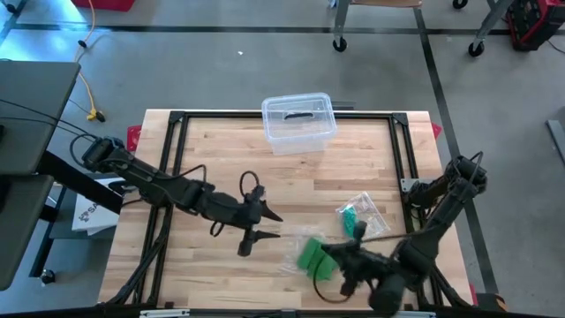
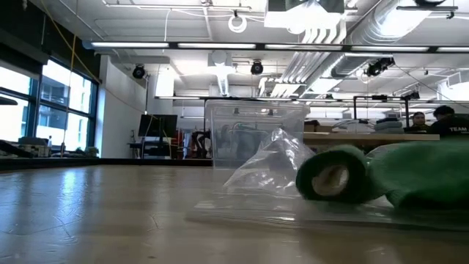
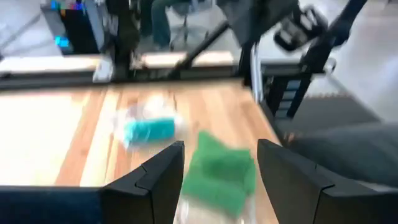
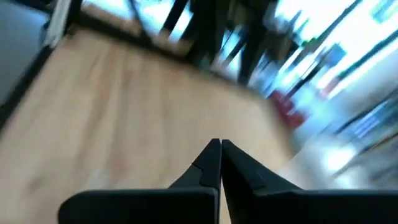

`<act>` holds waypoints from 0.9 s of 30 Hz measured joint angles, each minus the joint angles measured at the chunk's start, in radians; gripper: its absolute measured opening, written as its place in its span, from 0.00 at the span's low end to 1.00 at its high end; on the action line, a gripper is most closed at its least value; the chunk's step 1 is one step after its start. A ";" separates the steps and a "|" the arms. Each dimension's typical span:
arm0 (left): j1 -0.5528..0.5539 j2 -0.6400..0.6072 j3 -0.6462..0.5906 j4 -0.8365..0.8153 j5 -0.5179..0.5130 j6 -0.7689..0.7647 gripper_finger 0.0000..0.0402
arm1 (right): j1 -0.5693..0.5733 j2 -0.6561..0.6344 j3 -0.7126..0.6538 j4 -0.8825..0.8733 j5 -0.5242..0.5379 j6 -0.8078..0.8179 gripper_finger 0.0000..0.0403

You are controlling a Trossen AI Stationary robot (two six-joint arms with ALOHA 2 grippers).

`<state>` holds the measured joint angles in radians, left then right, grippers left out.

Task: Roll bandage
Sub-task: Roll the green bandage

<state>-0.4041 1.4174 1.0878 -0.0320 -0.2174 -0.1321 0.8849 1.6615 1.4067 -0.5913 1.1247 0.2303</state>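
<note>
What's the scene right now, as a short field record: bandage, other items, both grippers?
green bandage: near table edge, lying on clear plastic wrap, partly unrolled
packaged teal roll: in its bag, beside the green bandage
clear bin: far edge, middle
left gripper: open, empty, pointing at the bandage
right gripper: shut, tips well above the table; grip unclear

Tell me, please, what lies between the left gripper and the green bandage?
Clear plastic wrap: in the high view, its edge lies between the left gripper and the green bandage.
</note>
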 joint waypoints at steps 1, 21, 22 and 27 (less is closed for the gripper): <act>-0.008 0.000 0.000 -0.033 -0.006 -0.012 0.49 | -0.018 0.000 0.000 -0.064 -0.071 0.111 0.00; -0.323 0.002 -0.389 0.153 -0.435 -0.468 0.49 | -0.398 0.216 -0.002 -0.088 -1.018 0.364 0.57; -0.326 0.002 -0.413 0.197 -0.440 -0.469 0.49 | -0.405 0.224 -0.002 -0.108 -1.038 0.380 0.60; -0.324 0.015 -0.496 0.360 -0.426 -0.480 0.49 | -0.445 0.235 -0.002 -0.201 -1.091 0.427 0.66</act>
<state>-0.7280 1.4324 0.5916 0.3285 -0.6433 -0.6126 0.4396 1.8965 1.4048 -0.7921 0.0337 0.6570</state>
